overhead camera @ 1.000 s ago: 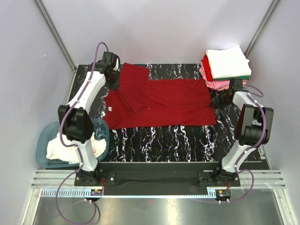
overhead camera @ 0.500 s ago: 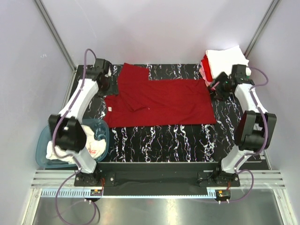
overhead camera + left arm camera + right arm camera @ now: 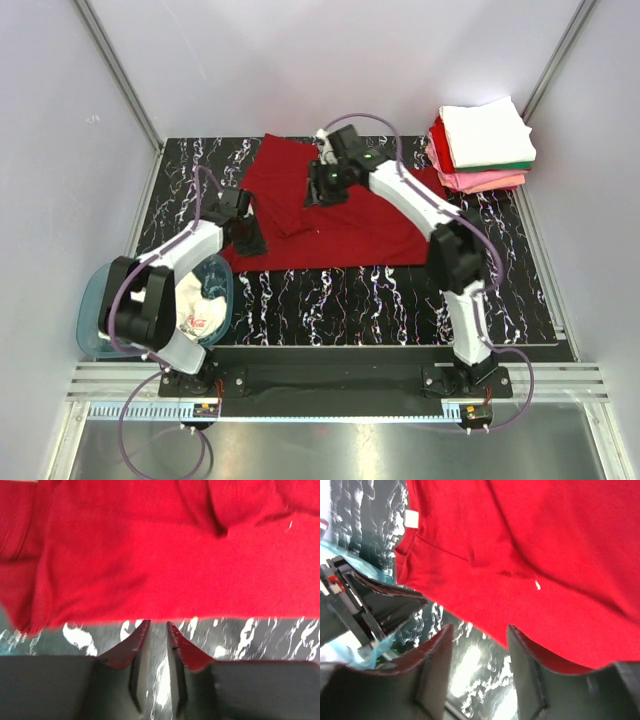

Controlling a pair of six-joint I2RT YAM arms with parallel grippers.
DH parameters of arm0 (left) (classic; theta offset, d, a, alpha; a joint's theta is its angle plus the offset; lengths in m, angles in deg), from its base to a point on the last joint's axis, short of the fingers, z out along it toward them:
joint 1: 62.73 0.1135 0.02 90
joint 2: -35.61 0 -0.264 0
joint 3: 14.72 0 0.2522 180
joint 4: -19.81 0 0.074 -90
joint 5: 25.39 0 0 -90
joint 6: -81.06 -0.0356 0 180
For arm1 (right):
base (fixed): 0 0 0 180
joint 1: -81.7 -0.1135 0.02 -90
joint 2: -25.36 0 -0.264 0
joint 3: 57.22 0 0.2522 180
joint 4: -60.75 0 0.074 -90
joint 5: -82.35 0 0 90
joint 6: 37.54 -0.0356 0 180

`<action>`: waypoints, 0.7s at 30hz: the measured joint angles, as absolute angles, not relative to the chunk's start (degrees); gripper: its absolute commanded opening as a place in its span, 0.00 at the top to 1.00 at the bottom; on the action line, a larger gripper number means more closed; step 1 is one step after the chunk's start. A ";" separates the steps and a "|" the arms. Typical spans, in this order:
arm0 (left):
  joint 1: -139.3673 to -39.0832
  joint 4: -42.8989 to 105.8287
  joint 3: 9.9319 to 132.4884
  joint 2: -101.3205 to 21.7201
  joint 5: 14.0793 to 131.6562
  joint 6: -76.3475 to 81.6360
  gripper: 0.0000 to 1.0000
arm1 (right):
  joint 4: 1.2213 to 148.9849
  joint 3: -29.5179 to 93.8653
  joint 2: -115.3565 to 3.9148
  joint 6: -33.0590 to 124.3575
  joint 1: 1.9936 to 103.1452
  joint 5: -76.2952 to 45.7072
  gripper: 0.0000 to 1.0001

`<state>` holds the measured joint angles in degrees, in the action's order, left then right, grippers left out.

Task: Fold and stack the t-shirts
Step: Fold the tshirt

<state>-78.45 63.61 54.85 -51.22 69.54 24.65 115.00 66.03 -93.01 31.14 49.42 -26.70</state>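
Risk: uneven pinches could skew the fold. We see the shirt point(image 3: 345, 215) part folded mid-frame; left hand point(image 3: 158, 625) narrow, empty, at its lower edge; right hand point(image 3: 480, 632) wider, empty.

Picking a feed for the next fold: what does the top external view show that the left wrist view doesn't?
Only top external: the folded stack at the far right corner, the teal tub, and the right gripper over the dark red t-shirt. Only left wrist: the left gripper, jaws narrowly apart and empty, right at the shirt's edge. Both: that shirt on the marbled table.
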 measured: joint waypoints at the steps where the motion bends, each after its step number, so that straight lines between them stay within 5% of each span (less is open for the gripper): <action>1: -78.45 62.06 54.92 -52.60 69.56 24.91 0.78 | 116.18 70.38 -96.61 32.37 48.33 -26.75 0.38; 7: -78.45 58.02 55.81 -59.61 68.86 25.96 0.81 | 126.04 92.30 -114.27 38.68 41.91 -22.07 0.33; 21: -77.03 51.83 50.79 -59.68 66.19 28.12 0.92 | 131.65 103.54 -123.89 45.52 37.43 -8.01 0.34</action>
<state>-77.03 51.83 50.79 -59.68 66.19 28.12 131.65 103.54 -123.89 45.52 37.43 -8.01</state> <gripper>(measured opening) 0.084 0.664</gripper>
